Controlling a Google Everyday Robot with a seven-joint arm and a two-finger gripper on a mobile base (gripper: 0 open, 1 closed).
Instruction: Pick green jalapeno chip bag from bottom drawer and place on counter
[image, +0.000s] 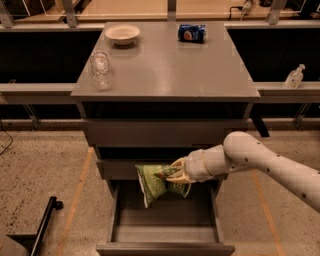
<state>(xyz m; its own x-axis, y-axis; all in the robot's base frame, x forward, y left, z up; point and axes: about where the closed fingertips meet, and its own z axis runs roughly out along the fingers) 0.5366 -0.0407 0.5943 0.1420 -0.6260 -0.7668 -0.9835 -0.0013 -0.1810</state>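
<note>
The green jalapeno chip bag (152, 182) hangs in my gripper (172, 174), which is shut on the bag's right side. The bag is lifted above the open bottom drawer (165, 235), level with the front of the middle drawer (117, 169). My white arm (255, 162) reaches in from the right. The counter (170, 70) is the grey cabinet top above, well higher than the bag.
On the counter stand a white bowl (122, 34) at the back left, a clear plastic bottle (101, 69) at the left and a blue crushed can (192, 33) at the back right. A spray bottle (294, 76) sits on a ledge at right. A black bar (42, 225) lies on the floor at left.
</note>
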